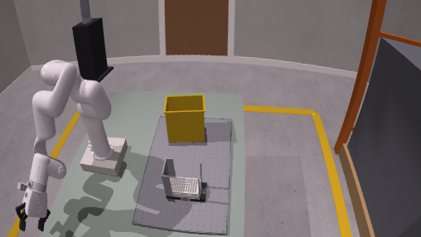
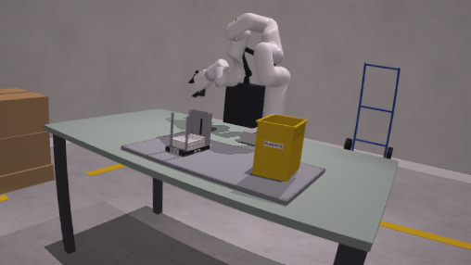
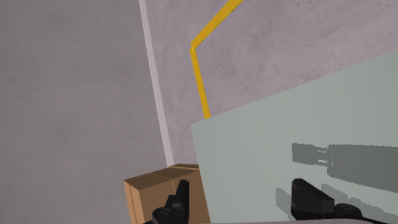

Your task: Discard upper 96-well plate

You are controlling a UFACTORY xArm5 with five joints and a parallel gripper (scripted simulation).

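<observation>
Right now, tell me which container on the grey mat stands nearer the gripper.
The rack holding the white plates; the yellow bin stands farther along the mat from the open gripper.

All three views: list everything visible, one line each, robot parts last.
Table: one, pale green, centre.
Perforated mat: one, grey, on table.
Bin W1: one, yellow, upright on the mat's far end in the top view.
Rack K1: one, grey, on the mat's near end.
96-well plates: white stack in K1; count unclear.
Cardboard boxes: brown, on the floor beside the table.
Hand truck: one, blue, by the wall.
Floor tape: yellow lines.
Door: one, brown.
Arm: one, white, on a pedestal.
Tool: black fingers, open, empty, off the table corner.
</observation>
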